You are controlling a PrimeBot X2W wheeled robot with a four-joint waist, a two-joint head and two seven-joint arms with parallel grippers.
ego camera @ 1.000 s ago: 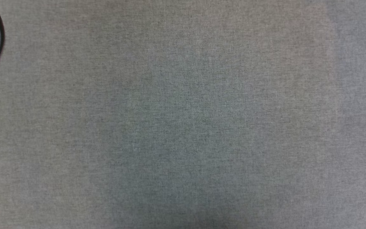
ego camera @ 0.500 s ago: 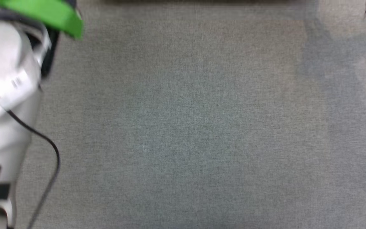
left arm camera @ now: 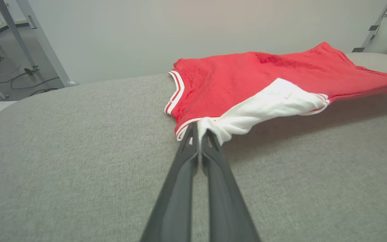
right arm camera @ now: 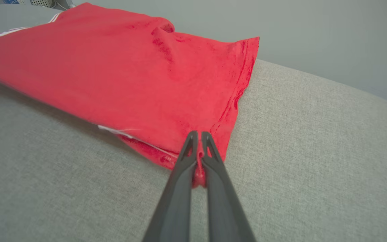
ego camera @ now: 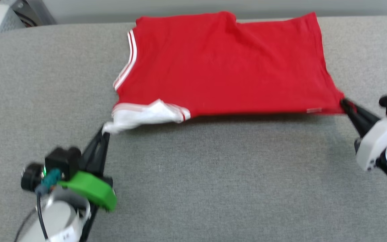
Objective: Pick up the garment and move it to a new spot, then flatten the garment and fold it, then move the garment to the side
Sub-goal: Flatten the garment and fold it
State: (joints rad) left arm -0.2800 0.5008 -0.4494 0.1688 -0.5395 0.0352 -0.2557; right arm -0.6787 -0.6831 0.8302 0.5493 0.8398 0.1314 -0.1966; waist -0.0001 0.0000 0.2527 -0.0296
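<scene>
Grey fabric surface (ego camera: pixel 213 174) under the garment (ego camera: pixel 227 67), pale wall (left arm camera: pixel 146 33) behind

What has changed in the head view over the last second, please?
Mostly the camera moved: a second ago the head view held bare grey cloth, then a pale forearm at its left edge. Now the garment is in view, the left gripper shut on its white sleeve, the right gripper shut on a red corner. Whether the garment shifted cannot be told. The grey surface looks the same.
</scene>
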